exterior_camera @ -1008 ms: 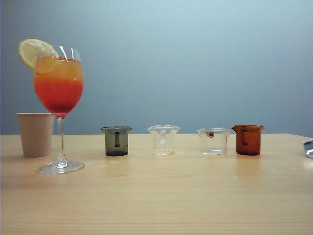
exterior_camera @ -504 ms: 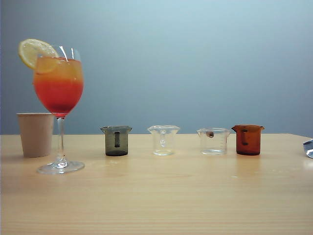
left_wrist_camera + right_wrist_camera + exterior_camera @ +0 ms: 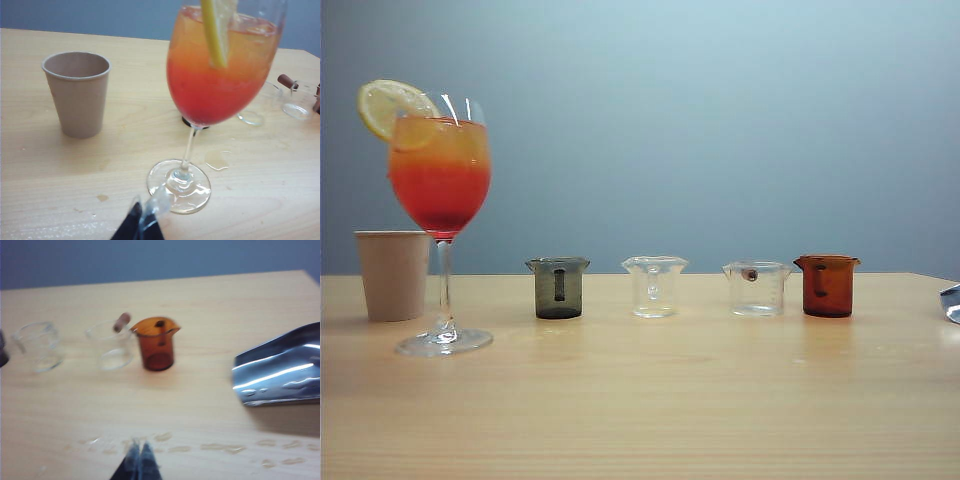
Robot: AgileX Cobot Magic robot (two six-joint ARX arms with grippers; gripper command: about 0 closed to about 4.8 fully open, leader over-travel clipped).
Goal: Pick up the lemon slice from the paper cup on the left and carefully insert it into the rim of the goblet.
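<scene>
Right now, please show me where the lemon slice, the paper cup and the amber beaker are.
lemon slice (image 3: 386, 106), exterior view, on its pale flesh.
paper cup (image 3: 80, 102), left wrist view, on its outer wall.
amber beaker (image 3: 157, 347), right wrist view, on its side wall.

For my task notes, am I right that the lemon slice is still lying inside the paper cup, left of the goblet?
Not quite: the lemon slice already sits on the rim of the goblet, as the exterior view shows. The paper cup does stand left of the goblet, and the left wrist view shows it empty.
</scene>
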